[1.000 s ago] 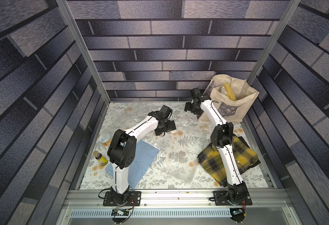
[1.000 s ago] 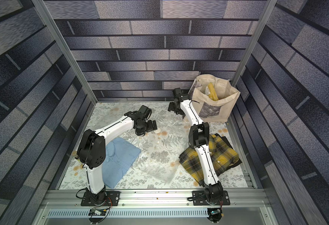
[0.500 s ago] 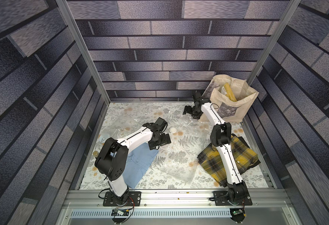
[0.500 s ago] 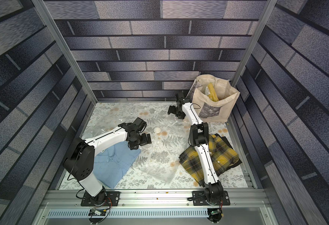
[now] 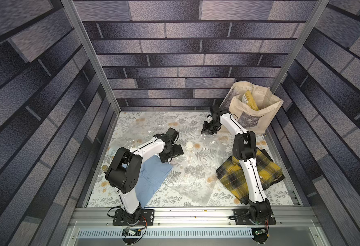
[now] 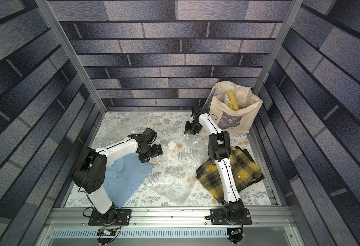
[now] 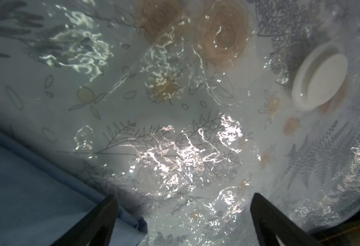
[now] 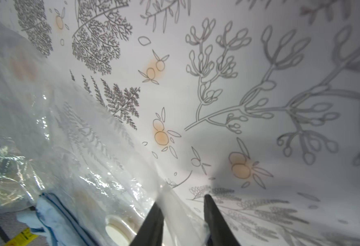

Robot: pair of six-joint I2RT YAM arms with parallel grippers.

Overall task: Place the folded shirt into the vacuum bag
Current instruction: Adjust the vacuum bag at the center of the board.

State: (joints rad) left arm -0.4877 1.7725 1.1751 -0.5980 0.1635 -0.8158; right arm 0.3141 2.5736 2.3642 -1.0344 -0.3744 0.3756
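- Left jaws stand spread wide, holding nothing, poised just above the vacuum bag (image 7: 174,153). The bag's white valve cap (image 7: 319,78) lies ahead of them, off to one side.
- Right jaws are drawn nearly together with a fold of the bag's clear film between them; whether they truly clamp it I cannot tell.
- The blue folded shirt (image 5: 153,181) lies flat beside the bag, one corner just beside a left finger (image 7: 98,223).
- The bag is crinkled and transparent, spread over the floral tabletop (image 5: 279,194) between the two pairs of jaws.
- A yellow plaid shirt (image 5: 268,168) lies under the right arm.
- A canvas tote bag (image 5: 258,112) stands behind the right jaws, and brick-patterned walls (image 5: 174,53) surround everything.
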